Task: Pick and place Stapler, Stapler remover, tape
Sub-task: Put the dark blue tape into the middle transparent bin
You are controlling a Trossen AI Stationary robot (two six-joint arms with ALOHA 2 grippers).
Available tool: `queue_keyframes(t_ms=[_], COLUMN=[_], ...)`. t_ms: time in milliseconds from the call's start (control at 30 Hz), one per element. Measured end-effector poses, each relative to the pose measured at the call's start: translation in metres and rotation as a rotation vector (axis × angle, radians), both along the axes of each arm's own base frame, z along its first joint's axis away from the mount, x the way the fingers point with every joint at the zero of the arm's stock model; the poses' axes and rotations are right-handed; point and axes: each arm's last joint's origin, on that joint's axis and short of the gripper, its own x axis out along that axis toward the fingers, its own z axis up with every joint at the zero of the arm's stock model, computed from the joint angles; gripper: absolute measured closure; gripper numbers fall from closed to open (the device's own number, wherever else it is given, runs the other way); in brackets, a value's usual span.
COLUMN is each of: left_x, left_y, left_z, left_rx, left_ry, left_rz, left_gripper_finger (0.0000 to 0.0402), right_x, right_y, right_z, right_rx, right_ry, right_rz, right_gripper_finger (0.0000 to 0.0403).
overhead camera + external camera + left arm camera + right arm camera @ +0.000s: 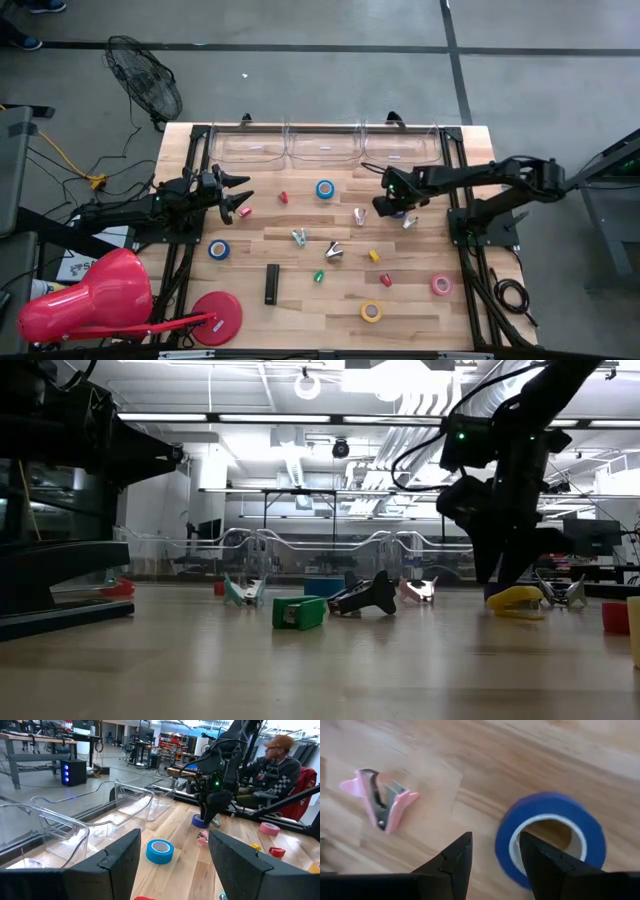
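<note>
My right gripper [390, 209] [495, 856] points down, open, just above a blue tape roll [550, 836] [200, 822] at the table's far right. One finger stands over the roll's hole and the other outside its wall; I cannot tell whether they touch. A pink stapler remover [382, 802] lies flat beside it. My left gripper [243, 195] [172, 855] waits open and level at the left. A black stapler [271, 284] lies near the front. More tape rolls lie flat: blue [325, 189], blue [218, 249], pink [441, 285], yellow [371, 312].
Three clear bins [325, 148] line the table's far edge. Small staplers, red [283, 197], green [318, 276] and yellow [374, 255], and more removers [333, 251] are scattered mid-table. A red disc [217, 312] sits at the front left. A seated person [277, 762] shows beyond the table.
</note>
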Motion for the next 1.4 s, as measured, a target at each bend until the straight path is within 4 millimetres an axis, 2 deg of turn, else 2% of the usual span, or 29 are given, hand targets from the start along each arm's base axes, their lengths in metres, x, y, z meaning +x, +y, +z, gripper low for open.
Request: queue_keyframes(t_ms=[400, 933, 1133, 1400], left_x=[0.0, 0.0, 0.0, 0.0], left_y=[0.0, 0.0, 0.0, 0.0], left_z=[0.0, 0.0, 0.0, 0.0], left_rx=[0.0, 0.0, 0.0, 0.0], left_ry=[0.001, 0.001, 0.001, 0.001], left_rz=[0.0, 0.0, 0.0, 0.0], left_gripper_finger=[0.0172, 0.0172, 0.0172, 0.0172], right_x=[0.015, 0.015, 0.015, 0.014], right_y=[-0.004, -0.005, -0.005, -0.006], right_z=[-0.009, -0.013, -0.014, -0.014], right_rx=[-0.053, -0.096, -0.099, -0.103], right_ry=[0.041, 0.069, 0.073, 0.083], right_rz=[0.225, 0.305, 0.299, 0.294], right_gripper_finger=[0.0247, 0.0249, 0.0281, 0.0366])
